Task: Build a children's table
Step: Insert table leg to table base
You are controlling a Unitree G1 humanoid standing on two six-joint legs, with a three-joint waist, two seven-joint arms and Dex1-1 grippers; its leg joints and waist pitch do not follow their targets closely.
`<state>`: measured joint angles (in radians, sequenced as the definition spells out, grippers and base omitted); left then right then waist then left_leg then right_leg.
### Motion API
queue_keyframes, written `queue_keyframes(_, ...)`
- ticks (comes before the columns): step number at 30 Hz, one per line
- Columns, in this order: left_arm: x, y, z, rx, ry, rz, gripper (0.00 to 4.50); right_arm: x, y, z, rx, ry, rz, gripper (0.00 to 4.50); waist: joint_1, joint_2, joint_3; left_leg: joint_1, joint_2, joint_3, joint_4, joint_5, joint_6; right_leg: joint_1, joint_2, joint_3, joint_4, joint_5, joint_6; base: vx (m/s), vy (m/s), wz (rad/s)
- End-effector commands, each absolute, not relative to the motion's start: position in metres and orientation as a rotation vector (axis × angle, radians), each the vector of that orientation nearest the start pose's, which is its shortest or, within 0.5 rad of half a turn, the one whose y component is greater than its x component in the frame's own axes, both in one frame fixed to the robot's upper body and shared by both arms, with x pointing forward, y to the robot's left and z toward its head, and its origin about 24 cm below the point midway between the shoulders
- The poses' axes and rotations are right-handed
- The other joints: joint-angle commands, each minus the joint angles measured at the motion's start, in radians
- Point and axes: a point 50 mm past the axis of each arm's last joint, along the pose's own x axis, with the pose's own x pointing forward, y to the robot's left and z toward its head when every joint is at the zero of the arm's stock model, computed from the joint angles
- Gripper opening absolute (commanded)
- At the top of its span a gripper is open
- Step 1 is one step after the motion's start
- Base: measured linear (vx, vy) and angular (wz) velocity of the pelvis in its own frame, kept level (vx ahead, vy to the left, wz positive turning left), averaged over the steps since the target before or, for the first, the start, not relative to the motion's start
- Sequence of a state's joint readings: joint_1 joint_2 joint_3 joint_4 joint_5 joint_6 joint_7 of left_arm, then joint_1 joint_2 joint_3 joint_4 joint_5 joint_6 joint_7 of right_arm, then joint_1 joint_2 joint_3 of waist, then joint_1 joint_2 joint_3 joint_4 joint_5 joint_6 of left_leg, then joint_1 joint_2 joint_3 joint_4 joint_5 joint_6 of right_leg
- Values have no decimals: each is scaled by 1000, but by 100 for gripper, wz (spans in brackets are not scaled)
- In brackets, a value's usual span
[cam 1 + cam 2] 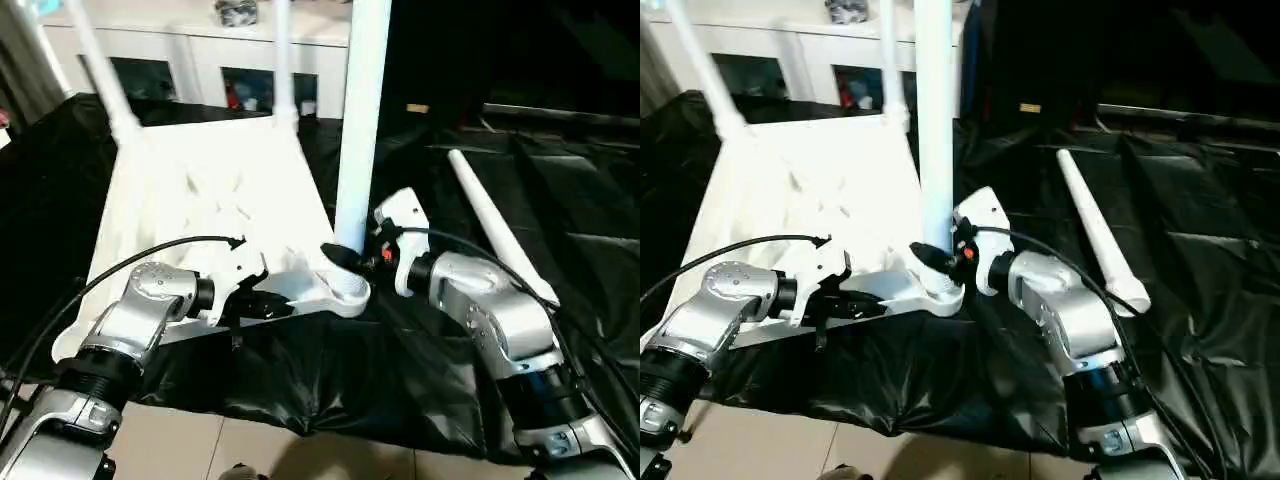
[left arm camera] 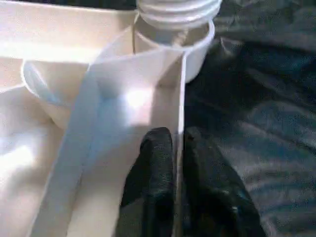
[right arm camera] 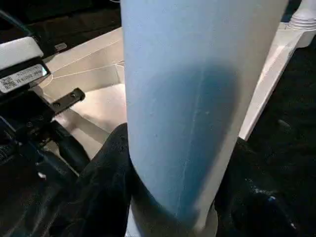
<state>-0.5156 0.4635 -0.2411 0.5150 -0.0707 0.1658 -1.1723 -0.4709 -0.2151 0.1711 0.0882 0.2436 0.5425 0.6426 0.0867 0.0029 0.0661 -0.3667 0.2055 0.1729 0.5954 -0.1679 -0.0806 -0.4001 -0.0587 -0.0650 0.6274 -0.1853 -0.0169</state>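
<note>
Upright leg (image 1: 358,130) is held just over the tabletop's corner socket (image 1: 345,290)

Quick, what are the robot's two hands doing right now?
Left hand: pinched on the edge wall of the tabletop.
Right hand: closed around the upright leg at the near corner socket.

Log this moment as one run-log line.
right gripper: gripping upright leg just over corner socket | left gripper: pinching tabletop rim | spare leg: lying aside
</note>
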Motion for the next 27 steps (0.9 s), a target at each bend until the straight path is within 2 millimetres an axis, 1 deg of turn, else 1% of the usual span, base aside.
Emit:
queue_keyframes(1, 309, 170, 52, 347, 467, -1201, 75, 309, -93, 106, -6, 203, 895, 187, 0, 1, -72, 15, 21, -9, -71, -240, -30, 42, -76, 53, -92, -332, -132, 0, 0, 0)
queue_keyframes(2, 309, 171, 51, 354, 471, -1204, 85, 309, -93, 107, -3, 202, 892, 187, 1, 2, -73, 16, 21, -9, -71, -237, -29, 42, -77, 53, -90, -322, -134, 0, 0, 0)
queue_keyframes(6, 308, 171, 50, 347, 487, -1210, 85, 308, -94, 106, 2, 202, 887, 187, -1, 3, -75, 14, 21, -8, -71, -225, -29, 44, -75, 53, -84, -268, -149, 0, 0, 0)
queue_keyframes(7, 308, 171, 50, 340, 493, -1213, 58, 307, -94, 106, 2, 203, 885, 187, -1, 2, -75, 14, 21, -8, -71, -224, -29, 45, -76, 53, -84, -264, -151, 0, 0, 0)
queue_keyframes(9, 308, 171, 50, 335, 495, -1212, 51, 307, -94, 106, 2, 204, 884, 187, -1, 4, -74, 14, 21, -7, -70, -228, -29, 44, -77, 54, -85, -270, -154, 0, 0, 0)
queue_keyframes(10, 308, 171, 50, 331, 497, -1212, 46, 307, -95, 105, 3, 205, 883, 187, -1, 3, -74, 15, 20, -6, -70, -230, -29, 44, -77, 54, -86, -274, -153, 0, 0, 0)
queue_keyframes(11, 307, 171, 50, 325, 500, -1217, 31, 307, -95, 105, 3, 205, 883, 187, -1, 3, -73, 15, 20, -7, -70, -237, -30, 43, -77, 54, -87, -289, -152, 0, 0, 0)
queue_keyframes(12, 305, 171, 49, 321, 514, -1231, 15, 306, -96, 106, 5, 207, 882, 187, -2, -1, -71, 16, 21, -7, -71, -245, -30, 43, -77, 53, -89, -308, -147, 0, 0, 0)
queue_keyframes(13, 304, 171, 48, 320, 522, -1239, 15, 305, -97, 106, 8, 208, 881, 187, -1, 2, -72, 17, 22, -8, -71, -246, -30, 43, -78, 54, -90, -319, -142, 0, 0, 0)
queue_keyframes(14, 303, 172, 48, 321, 531, -1247, 7, 305, -98, 107, 10, 210, 879, 187, -1, 2, -71, 17, 22, -8, -72, -249, -29, 41, -77, 54, -91, -326, -140, 0, 0, 0)
queue_keyframes(15, 301, 172, 47, 327, 538, -1254, 3, 304, -99, 106, 7, 215, 879, 187, -2, 0, -70, 16, 22, -8, -73, -249, -29, 43, -77, 54, -91, -329, -137, 0, 0, 0)
queue_keyframes(16, 301, 172, 46, 331, 540, -1257, 1, 304, -100, 106, 6, 217, 879, 187, -2, 1, -71, 14, 22, -9, -74, -248, -32, 43, -77, 53, -91, -330, -133, 0, 0, 0)
queue_keyframes(17, 300, 171, 46, 322, 541, -1260, 1, 303, -100, 105, 8, 221, 879, 187, -4, -5, -72, 13, 22, -8, -73, -243, -31, 44, -77, 53, -90, -323, -132, 0, 0, 0)
queue_keyframes(18, 299, 171, 46, 315, 542, -1262, 0, 303, -101, 104, 10, 226, 880, 187, -4, -2, -73, 15, 22, -9, -73, -235, -31, 44, -78, 53, -87, -307, -138, 0, 0, 0)
queue_keyframes(21, 299, 171, 46, 312, 538, -1259, 0, 302, -102, 102, 7, 236, 882, 187, -5, -2, -74, 14, 21, -7, -71, -226, -28, 44, -77, 54, -86, -284, -146, 0, 0, 0)
queue_keyframes(22, 300, 170, 47, 318, 528, -1250, 0, 303, -103, 100, 9, 243, 880, 187, -5, -8, -74, 13, 21, -6, -71, -217, -24, 45, -76, 54, -85, -265, -151, 0, 0, 0)
queue_keyframes(23, 300, 170, 47, 318, 528, -1250, 0, 303, -103, 100, 9, 243, 880, 187, -3, -6, -75, 14, 21, -6, -70, -214, -23, 45, -76, 54, -83, -261, -152, 0, 0, 0)
queue_keyframes(26, 303, 168, 50, 293, 501, -1229, 0, 306, -103, 95, 17, 259, 867, 187, -2, -6, -74, 14, 21, -5, -69, -216, -22, 44, -78, 54, -85, -268, -154, 0, 0, 0)
queue_keyframes(27, 303, 167, 51, 288, 498, -1232, 0, 307, -102, 92, 24, 268, 868, 187, -3, -7, -74, 13, 21, -5, -69, -219, -22, 43, -78, 53, -85, -278, -154, 0, 0, 0)
